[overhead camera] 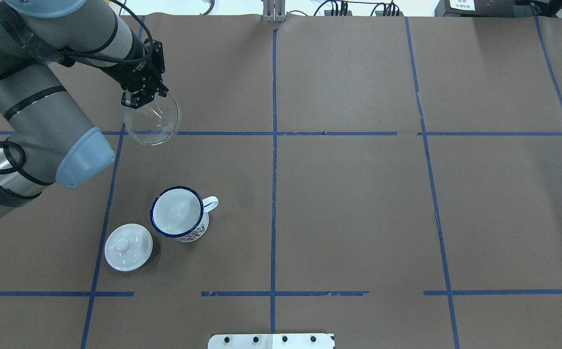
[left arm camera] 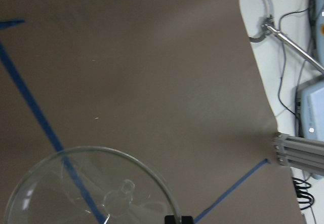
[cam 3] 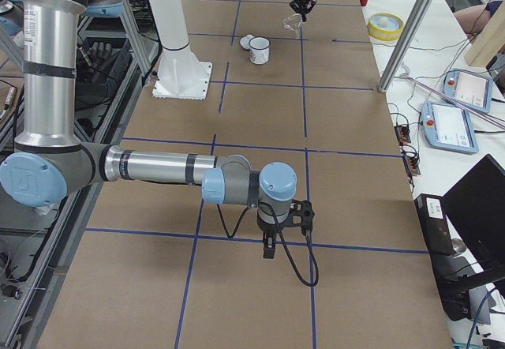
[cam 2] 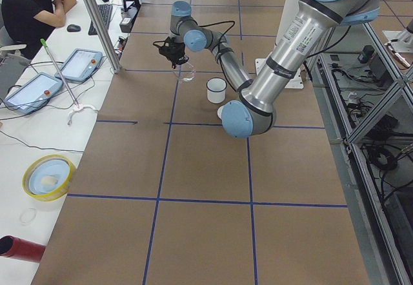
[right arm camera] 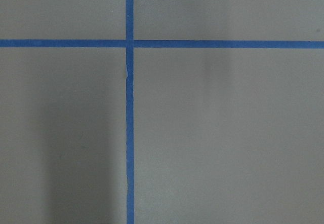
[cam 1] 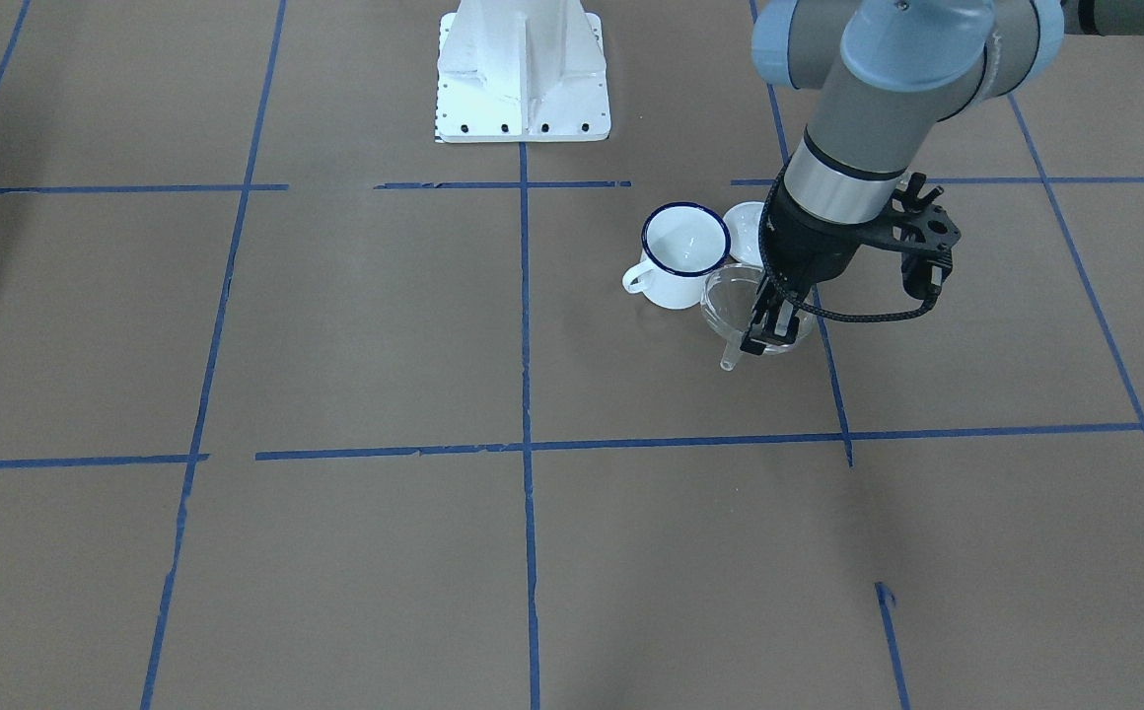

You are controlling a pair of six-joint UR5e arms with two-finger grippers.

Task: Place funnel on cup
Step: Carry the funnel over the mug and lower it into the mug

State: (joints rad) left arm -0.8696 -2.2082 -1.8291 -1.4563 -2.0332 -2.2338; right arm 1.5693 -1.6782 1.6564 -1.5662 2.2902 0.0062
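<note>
My left gripper (overhead camera: 136, 101) is shut on the rim of the clear funnel (overhead camera: 151, 121) and holds it above the table, mouth up and spout down. In the front view the gripper (cam 1: 759, 338) and the funnel (cam 1: 742, 308) show just in front of the cup. The cup (overhead camera: 178, 219), a white mug with a dark blue rim, stands upright and empty nearer the robot than the funnel, handle to the right. The left wrist view shows the funnel (left arm camera: 91, 188) from above. My right gripper (cam 3: 269, 246) hangs over bare table far from both; I cannot tell whether it is open.
A white knobbed lid (overhead camera: 128, 246) lies beside the cup, on its left. The white robot base plate (overhead camera: 271, 341) is at the near edge. Past the far edge are tablets, cables and a yellow bowl (cam 2: 48, 176). A person (cam 2: 29, 8) sits there.
</note>
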